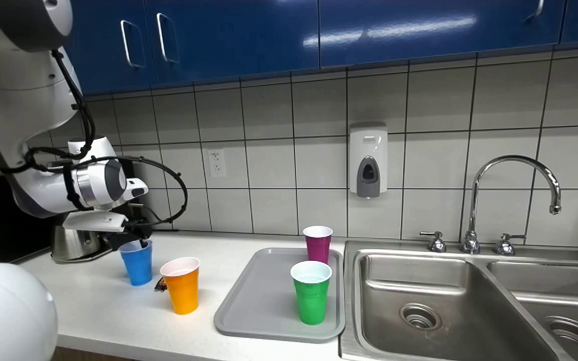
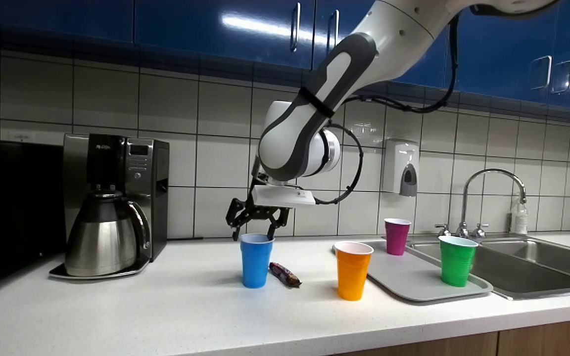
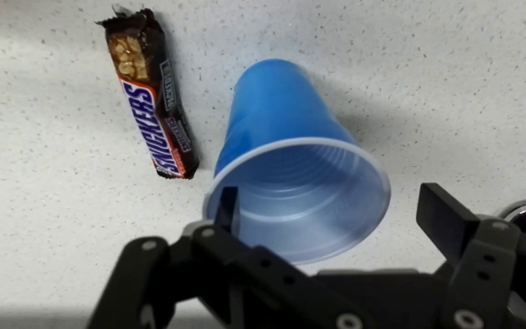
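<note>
– Tiled wall (image 2: 223, 163) behind the gripper (image 3: 329, 201), white counter (image 2: 166, 306) below. Jaws?
– Spread wide, not gripping. One finger (image 3: 228, 205) at the mouth of the blue cup (image 3: 276, 105), the other outside its rim. Touching or not, can't tell.
– Cup's place?
– Upright on the counter, directly under the gripper.
– Margins?
– Bar (image 3: 152, 99) just beside the cup, on the mouth finger's side. Orange cup (image 2: 352, 273) past it, near; tray (image 2: 403, 272) further out that way. Coffee maker (image 2: 141, 188) off the outer finger, apart. Front edge of the counter (image 2: 438, 332) well away from the gripper.
</note>
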Robot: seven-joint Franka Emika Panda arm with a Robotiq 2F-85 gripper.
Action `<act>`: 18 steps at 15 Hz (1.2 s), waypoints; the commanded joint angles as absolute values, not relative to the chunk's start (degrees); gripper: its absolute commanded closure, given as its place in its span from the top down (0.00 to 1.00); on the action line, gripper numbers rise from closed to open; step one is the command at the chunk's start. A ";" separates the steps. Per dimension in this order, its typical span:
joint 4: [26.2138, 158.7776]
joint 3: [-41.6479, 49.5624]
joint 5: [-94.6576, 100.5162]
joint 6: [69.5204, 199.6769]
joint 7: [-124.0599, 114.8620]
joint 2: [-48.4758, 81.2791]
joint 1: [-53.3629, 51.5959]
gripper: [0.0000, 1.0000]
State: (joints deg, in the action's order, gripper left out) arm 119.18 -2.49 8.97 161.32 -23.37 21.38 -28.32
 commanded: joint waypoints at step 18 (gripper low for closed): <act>122.80 -4.84 6.70 161.76 -21.74 12.81 -21.17 1.00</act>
